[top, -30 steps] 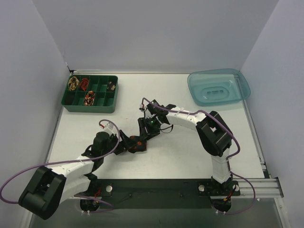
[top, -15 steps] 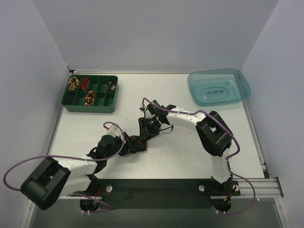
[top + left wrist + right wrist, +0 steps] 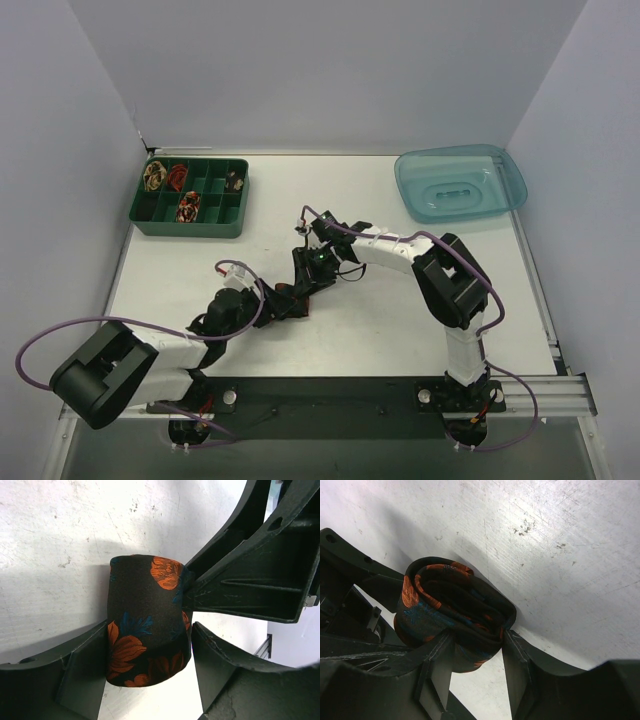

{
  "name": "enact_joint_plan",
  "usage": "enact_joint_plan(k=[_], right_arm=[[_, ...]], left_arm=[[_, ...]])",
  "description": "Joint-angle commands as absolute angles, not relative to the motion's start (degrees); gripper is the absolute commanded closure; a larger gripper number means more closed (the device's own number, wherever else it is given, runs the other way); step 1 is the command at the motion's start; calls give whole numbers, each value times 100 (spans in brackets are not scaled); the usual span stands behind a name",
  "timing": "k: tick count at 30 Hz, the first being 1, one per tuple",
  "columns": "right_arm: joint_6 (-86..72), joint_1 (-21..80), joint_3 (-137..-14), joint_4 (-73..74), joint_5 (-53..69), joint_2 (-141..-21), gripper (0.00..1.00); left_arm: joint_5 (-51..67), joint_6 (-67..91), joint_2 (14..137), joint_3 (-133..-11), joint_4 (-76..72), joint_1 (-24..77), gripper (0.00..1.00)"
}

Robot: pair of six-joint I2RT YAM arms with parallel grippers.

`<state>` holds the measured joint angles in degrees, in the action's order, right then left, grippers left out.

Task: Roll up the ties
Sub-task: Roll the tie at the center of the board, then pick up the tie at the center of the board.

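Note:
One tie (image 3: 293,296) is dark with orange and blue flowers and is rolled into a coil on the table. In the left wrist view the coil (image 3: 147,625) stands between my left gripper's (image 3: 150,645) fingers, which press on both its sides. In the right wrist view the coil (image 3: 455,605) is pinched at one edge by my right gripper (image 3: 477,652). From above, the left gripper (image 3: 283,299) and the right gripper (image 3: 304,284) meet at the coil from opposite sides.
A green divided tray (image 3: 190,228) at the back left holds several small rolled ties (image 3: 188,207). A blue plastic tub (image 3: 460,183) sits at the back right. Purple cables loop along both arms.
My left arm has swung forward and right, bringing its gripper around the coil. The right gripper has stayed on the coil.

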<state>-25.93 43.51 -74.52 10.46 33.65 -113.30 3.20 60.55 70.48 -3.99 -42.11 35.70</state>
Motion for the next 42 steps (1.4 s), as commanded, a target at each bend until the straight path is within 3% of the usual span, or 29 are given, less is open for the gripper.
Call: enact_joint_plan(k=[1,7,12,22,31,37,42], right_arm=[[-2672,4395,-7356,1037,3586,-11303,58],[-2725,4351,-7304,923,3709,-11224,58],[-2847,4228,-7111,668,3867,-11153,58],[-2944,4069,-6847,159,4096,-10943,58],[-2804,3833,-6706,35,4070,-10574,57],[-2681,3551,-6583,44,3929,-10170,53],[-2584,3305,-6390,44,3727,-9626,40]], left_arm=[[105,5932,7224,-466,-4867,3604,28],[447,6020,7988,-501,-5886,3621,31],[712,6038,8498,-589,-6416,3639,41],[861,5959,8771,-738,-6714,3709,38],[1116,6065,9193,-782,-7295,3683,56],[1151,6064,9053,-817,-7190,3595,56],[1213,6055,8921,-879,-7110,3507,56]])
